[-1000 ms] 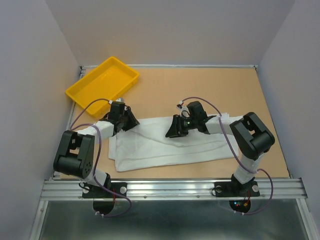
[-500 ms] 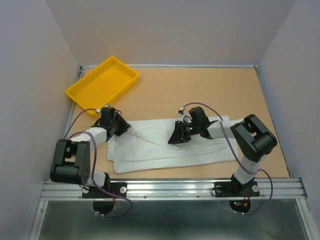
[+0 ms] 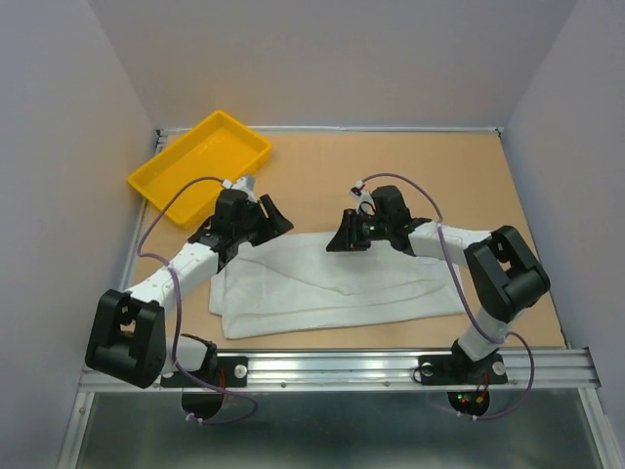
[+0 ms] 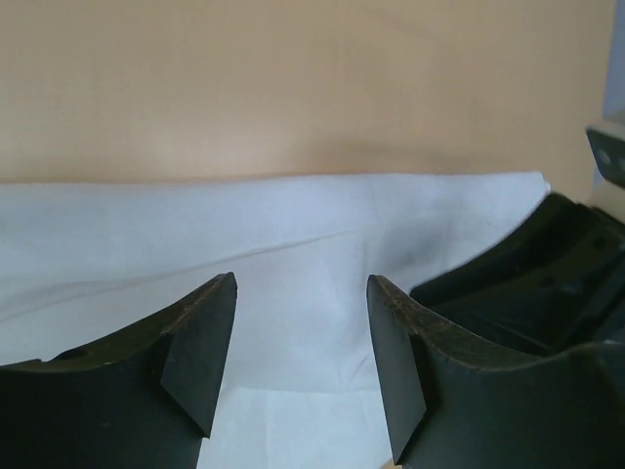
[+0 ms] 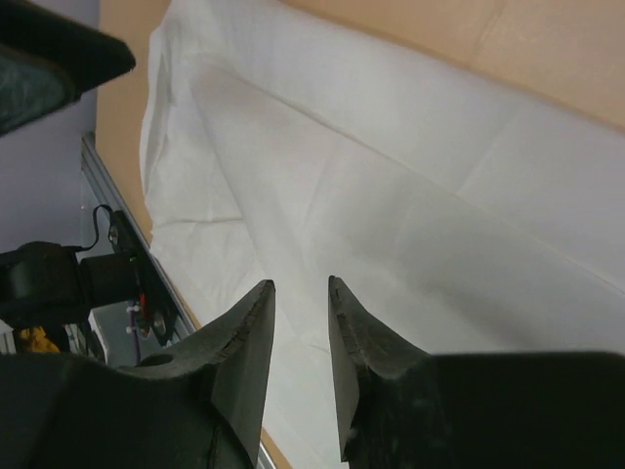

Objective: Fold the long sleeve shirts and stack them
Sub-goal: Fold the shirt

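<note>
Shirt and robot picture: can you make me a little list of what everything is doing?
shirt: white, lying folded in a long band on the table
tray: yellow, far left, apart from the shirt
left jaws: wide apart over the shirt's far left corner, holding nothing
right jaws: a little apart over the shirt's far edge, holding nothing

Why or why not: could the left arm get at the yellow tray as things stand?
Probably yes. The left pincer hangs open and empty beside the yellow tray; nothing lies between them, though it faces away.
</note>
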Tool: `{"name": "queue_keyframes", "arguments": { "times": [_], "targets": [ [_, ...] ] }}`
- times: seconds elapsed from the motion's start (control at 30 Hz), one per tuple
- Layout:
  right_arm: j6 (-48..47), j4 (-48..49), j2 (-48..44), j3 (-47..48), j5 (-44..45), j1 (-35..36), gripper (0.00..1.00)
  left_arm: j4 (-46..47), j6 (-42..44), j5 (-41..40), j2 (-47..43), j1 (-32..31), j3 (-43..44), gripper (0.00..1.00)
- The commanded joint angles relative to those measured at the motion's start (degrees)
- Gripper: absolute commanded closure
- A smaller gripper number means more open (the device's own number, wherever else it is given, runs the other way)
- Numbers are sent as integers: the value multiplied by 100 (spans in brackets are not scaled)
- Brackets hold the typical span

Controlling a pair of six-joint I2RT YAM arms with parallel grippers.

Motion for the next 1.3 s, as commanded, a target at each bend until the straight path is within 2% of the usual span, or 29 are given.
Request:
{"name": "queue_keyframes", "arguments": {
  "times": [0.0, 0.1, 0.17, 0.33, 0.53, 0.63, 0.67, 0.73, 0.83, 0.97, 1.13, 1.27],
  "targets": [
    [-61, 93, 263, 323, 274, -124, 67, 389, 319, 796, 584, -618, 369, 35],
    [0, 373, 509, 306, 344, -202, 70, 416, 355, 999, 1138, -909, 519, 41],
    [140, 758, 702, 183, 353, -343, 72, 495, 223, 947, 1333, -892, 371, 46],
    [344, 1402, 1072, -204, 81, -896, 75, 513, 170, 999, 1825, -664, 72, 48],
    [-69, 1411, 1116, -617, 89, -1686, 75, 285, 56, 867, 1852, -94, -297, 52],
    [-288, 1193, 863, -583, 81, -1811, 75, 153, 143, 832, 1634, 179, -386, 52],
    [-463, 870, 765, -513, 20, -1811, 75, 92, 187, 797, 1563, 198, -368, 51],
    [-413, 814, 546, -477, -200, -1794, 75, -146, 319, 762, 1282, 198, -237, 48],
    [-351, 586, 71, -415, -446, -1627, 75, -330, 372, 701, 922, 198, -105, 43],
    [-123, 401, -150, -144, -745, -900, 75, -515, 416, 254, 307, 207, 1, 40],
    [124, 418, 192, 401, -921, 111, 75, -525, 346, -55, 322, 408, -113, 41],
    [177, 514, 649, 797, -921, 552, 75, -384, 346, -126, 577, 567, -219, 46]
  ]
}}
